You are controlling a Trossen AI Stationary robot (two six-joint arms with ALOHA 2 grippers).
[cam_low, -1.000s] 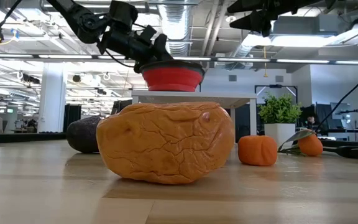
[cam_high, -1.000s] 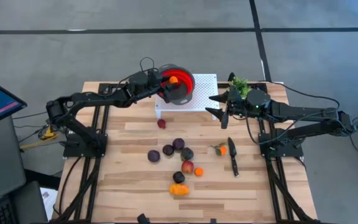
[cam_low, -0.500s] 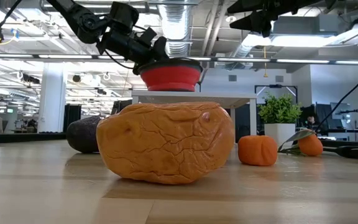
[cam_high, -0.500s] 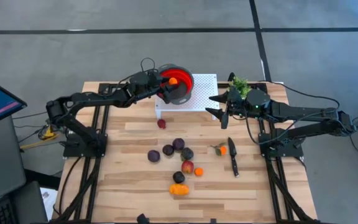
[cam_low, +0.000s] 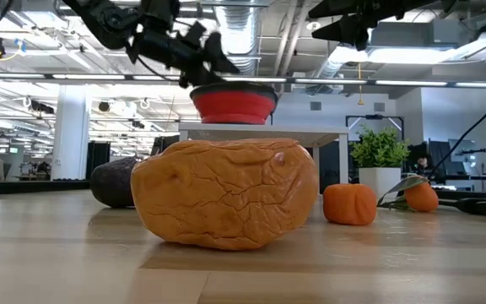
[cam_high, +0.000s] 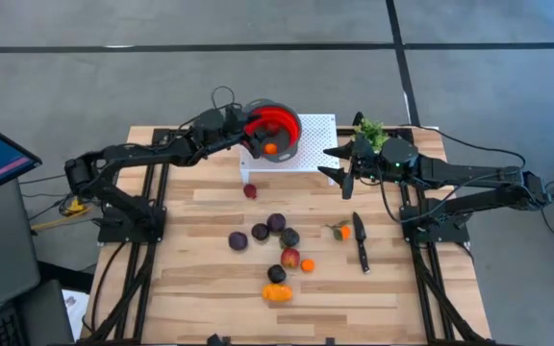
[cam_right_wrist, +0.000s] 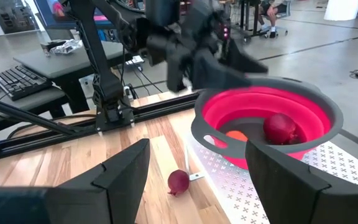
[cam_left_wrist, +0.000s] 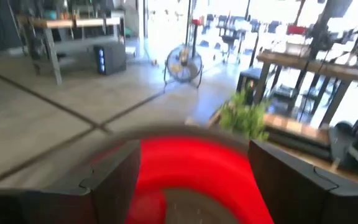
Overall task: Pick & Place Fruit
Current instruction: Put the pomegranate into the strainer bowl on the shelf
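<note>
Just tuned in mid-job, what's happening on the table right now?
The left gripper is open just above the rim of the red bowl, which sits on a white stand at the table's far side. The bowl holds a small orange and a red fruit. The right gripper hovers open beside the stand, holding nothing. More fruit lies on the table, including a red ball, plums and the large orange piece.
</note>
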